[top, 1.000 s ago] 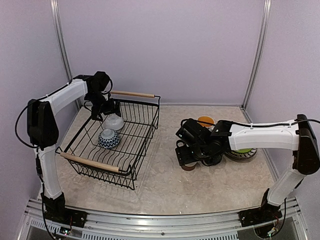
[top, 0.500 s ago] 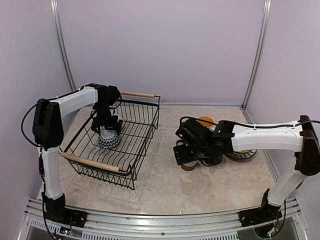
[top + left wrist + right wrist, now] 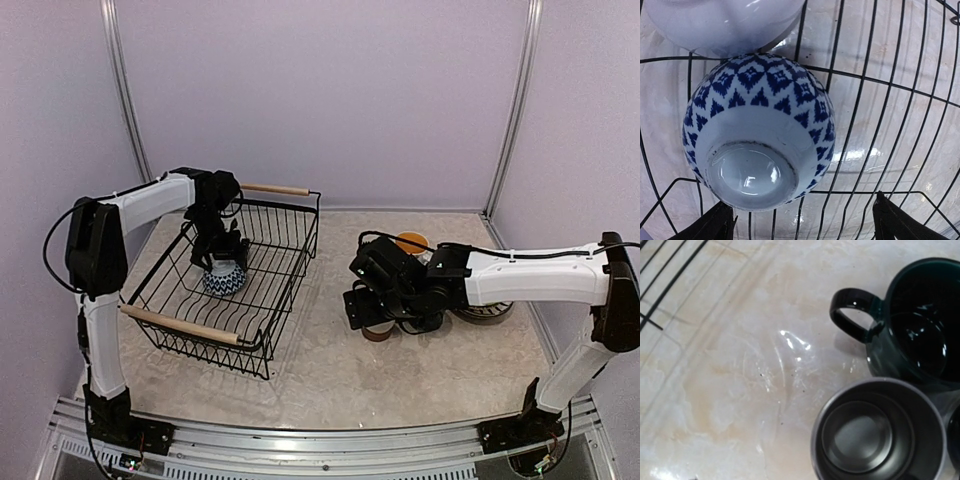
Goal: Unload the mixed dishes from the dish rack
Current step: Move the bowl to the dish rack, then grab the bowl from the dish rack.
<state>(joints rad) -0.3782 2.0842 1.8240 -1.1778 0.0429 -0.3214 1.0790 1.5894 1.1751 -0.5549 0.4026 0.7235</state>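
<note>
The dish rack [image 3: 296,262], a black wire basket with two wooden bar handles, is seen on the left half of the tabletop [image 3: 330,370]. The left gripper [image 3: 223,262] is lowered inside it, directly over a blue-and-white patterned bowl [image 3: 224,281] that rests on the rack's wire floor. In the left wrist view the patterned bowl [image 3: 760,130] is shown with its foot ring turned towards the camera. A plain white bowl [image 3: 725,22] is pressed against its far side. The left gripper [image 3: 805,225] is held with its fingers [image 3: 720,225] spread wide apart, nothing clamped between them, and the patterned bowl lies just beyond the tips.

On the right half of the tabletop, well apart from the rack, unloaded dishes are gathered. The right gripper [image 3: 363,318] is poised low over them. Its fingers are apart. In the right wrist view a dark green mug [image 3: 915,325] is seen upright, its handle pointing left, with a grey metal cup [image 3: 880,435] just beside it. An orange cup [image 3: 411,241] is set behind the right arm, and a stack of plates [image 3: 492,312] is partly hidden by it.
</note>
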